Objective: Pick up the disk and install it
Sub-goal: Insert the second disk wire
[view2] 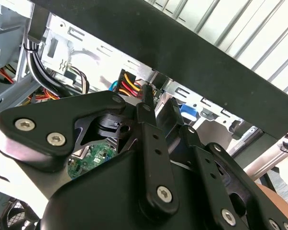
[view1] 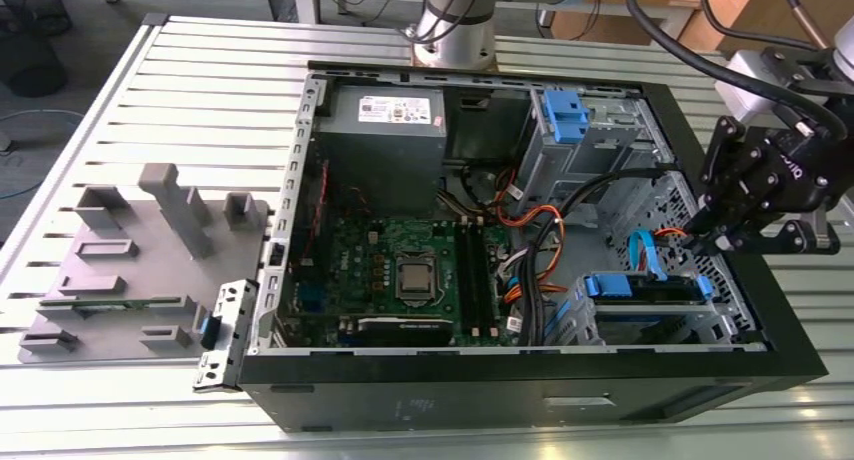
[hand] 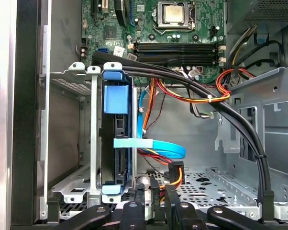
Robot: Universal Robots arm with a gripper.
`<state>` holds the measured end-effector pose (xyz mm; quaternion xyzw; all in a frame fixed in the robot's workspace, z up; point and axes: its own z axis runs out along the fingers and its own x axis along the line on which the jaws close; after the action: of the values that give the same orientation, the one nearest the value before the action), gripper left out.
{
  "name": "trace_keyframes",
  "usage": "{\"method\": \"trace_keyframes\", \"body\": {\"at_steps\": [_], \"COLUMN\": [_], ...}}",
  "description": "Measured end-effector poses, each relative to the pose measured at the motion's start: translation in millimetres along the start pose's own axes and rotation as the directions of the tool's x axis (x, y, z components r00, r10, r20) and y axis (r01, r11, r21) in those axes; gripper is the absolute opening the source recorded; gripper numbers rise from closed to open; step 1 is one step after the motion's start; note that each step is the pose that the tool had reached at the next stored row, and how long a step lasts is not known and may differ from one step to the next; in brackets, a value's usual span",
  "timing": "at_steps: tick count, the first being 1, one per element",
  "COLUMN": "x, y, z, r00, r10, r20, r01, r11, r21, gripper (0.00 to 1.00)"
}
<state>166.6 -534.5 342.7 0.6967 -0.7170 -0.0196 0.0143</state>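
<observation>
The open computer case [view1: 534, 380] lies flat on the slatted tabletop [view1: 200, 110], with my gripper [view1: 727, 242] above its side wall at the exterior view's right. The disk [hand: 116, 139] sits edge-up in the metal drive cage [hand: 77, 139] at the case's near corner. I cannot tell whether my jaws are released or clenched.

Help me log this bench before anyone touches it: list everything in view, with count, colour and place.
computer case: one, black, open, on the slatted table.
slatted table: one, light grey, under everything.
motherboard: one, green, on the case floor.
power-supply box: one, grey, far corner of the case.
disk: one, blue-bracketed, seated in the drive cage at the exterior view's right.
fixture block: one, grey, at the exterior view's left.
end effector: one, black, above the case's edge by the disk.
</observation>
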Motion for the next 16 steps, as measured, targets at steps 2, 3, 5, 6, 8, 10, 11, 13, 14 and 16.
{"method": "trace_keyframes", "body": {"at_steps": [2,3,5,6,8,10,11,13,14,16], "x": [0.0,0.1,0.0,0.0,0.0,0.0,0.0,0.0,0.0,0.0], "y": [0.0,0.0,0.0,0.0,0.0,0.0,0.0,0.0,0.0,0.0], "z": [0.1,0.2,0.3,0.3,0.4,0.4,0.4,0.5,0.5,0.5], "r00": [1.0,1.0,1.0,1.0,1.0,1.0,1.0,1.0,1.0,1.0], "r10": [0.0,0.0,0.0,0.0,0.0,0.0,0.0,0.0,0.0,0.0], "r20": [-0.0001,-0.0001,0.0,0.0,0.0001,0.0,-0.0001,0.0,0.0,0.0], "r01": [0.0,0.0,0.0,0.0,0.0,0.0,0.0,0.0,0.0,0.0], "r11": [1.0,1.0,1.0,1.0,1.0,1.0,1.0,1.0,1.0,1.0], "r21": [0.0,0.0,-0.0001,0.0,0.0,-0.0001,0.0,-0.0001,-0.0001,0.0], "gripper": [0.31,0.31,0.31,0.31,0.29,0.23,0.17,0.16,0.16,0.16]}}
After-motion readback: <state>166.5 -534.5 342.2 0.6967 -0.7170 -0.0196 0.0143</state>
